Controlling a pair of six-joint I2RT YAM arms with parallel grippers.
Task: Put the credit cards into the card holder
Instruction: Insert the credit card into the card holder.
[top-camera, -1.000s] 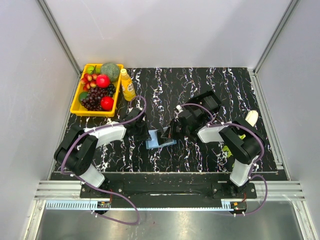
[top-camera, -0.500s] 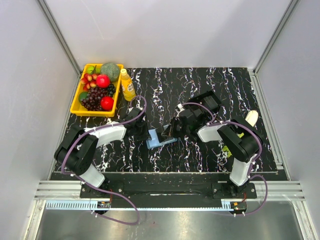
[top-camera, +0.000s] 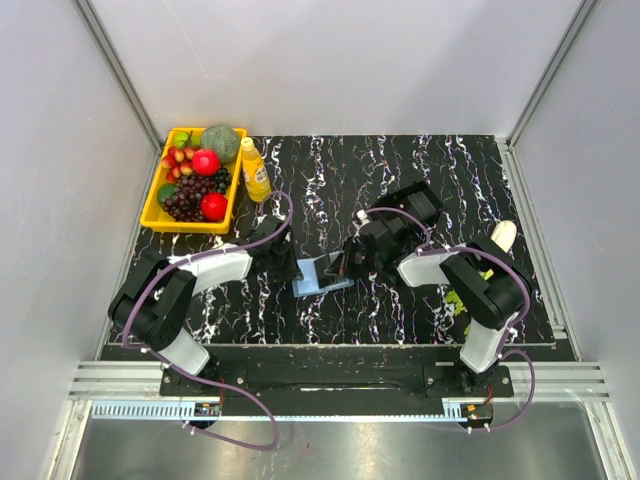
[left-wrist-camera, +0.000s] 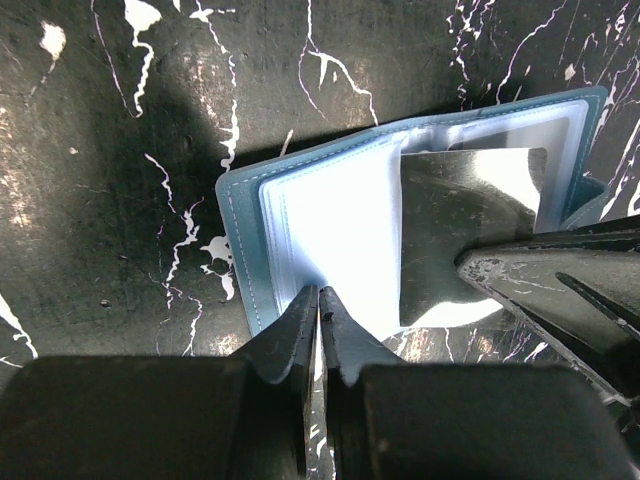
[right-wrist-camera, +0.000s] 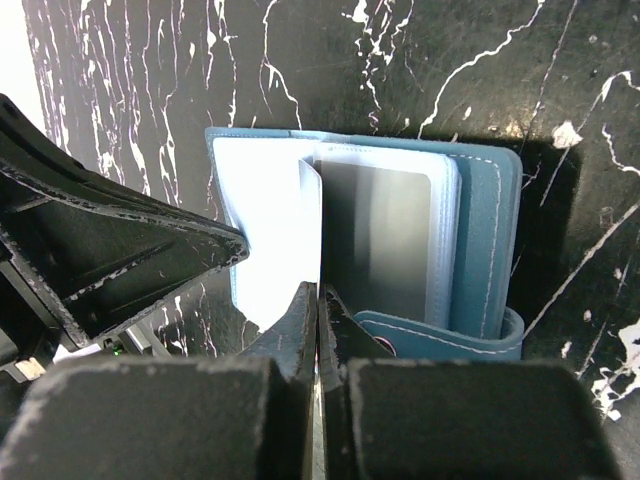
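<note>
Top external shows almost nothing moved over the last second. The card holder (top-camera: 320, 284) lies open between the tools. The left tool (top-camera: 292, 272) pinches its near edge and the right tool (top-camera: 341, 267) is closed on a leaf (right-wrist-camera: 309, 200). The credit card (right-wrist-camera: 380, 232), just beside the right tool's tips, looks seated.

The card holder (left-wrist-camera: 240, 225) shows matt stitched blue leather, perhaps faux; its sleeves (left-wrist-camera: 340, 230) gleam like glossy plastic; the table (left-wrist-camera: 120, 200) looks like polished marble.
</note>
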